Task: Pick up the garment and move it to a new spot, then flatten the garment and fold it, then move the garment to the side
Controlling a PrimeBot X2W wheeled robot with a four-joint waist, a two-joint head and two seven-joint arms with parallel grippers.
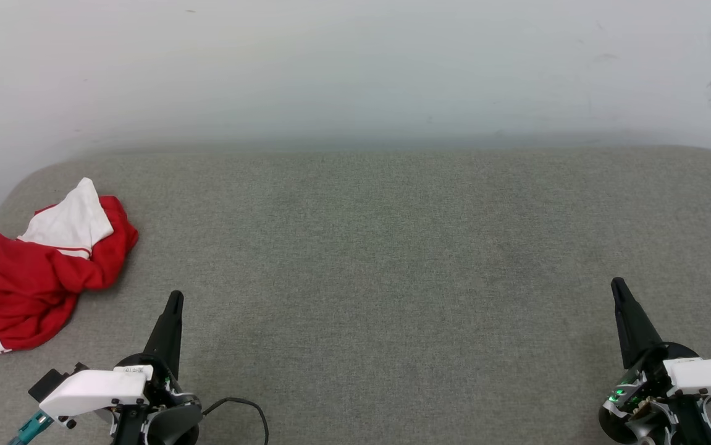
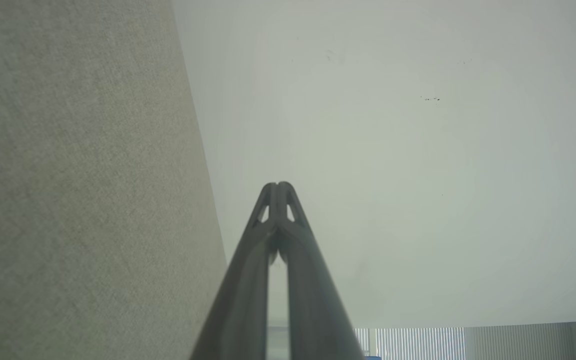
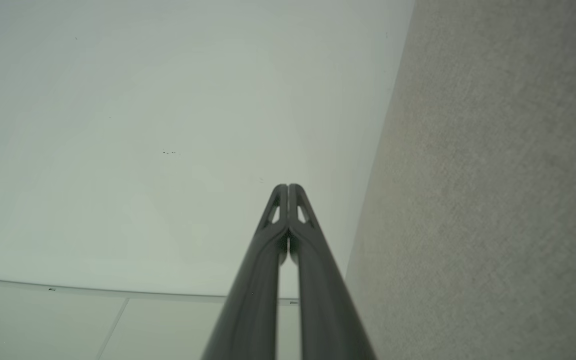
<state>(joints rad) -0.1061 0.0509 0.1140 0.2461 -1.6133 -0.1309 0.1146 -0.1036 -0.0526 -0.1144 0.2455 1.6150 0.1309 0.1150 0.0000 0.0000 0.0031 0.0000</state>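
Observation:
The garment (image 1: 34, 272) is a red T-shirt with white sleeve ends, lying crumpled at the far left edge of the grey fabric surface (image 1: 392, 278). My left gripper (image 1: 175, 300) is at the lower left, just right of the garment and apart from it, shut with nothing in it. At the lower right my right gripper (image 1: 617, 285) is also shut and empty, far from the garment. In the left wrist view the left gripper (image 2: 277, 186) has its tips pressed together. The right wrist view shows the right gripper (image 3: 288, 187) shut the same way.
A pale wall (image 1: 355, 68) rises behind the grey surface. A black cable (image 1: 250, 408) loops beside my left wrist. The surface's rounded left corner lies just behind the garment. The wrist views look along the wall (image 2: 418, 150), with the grey surface (image 3: 493, 200) to one side.

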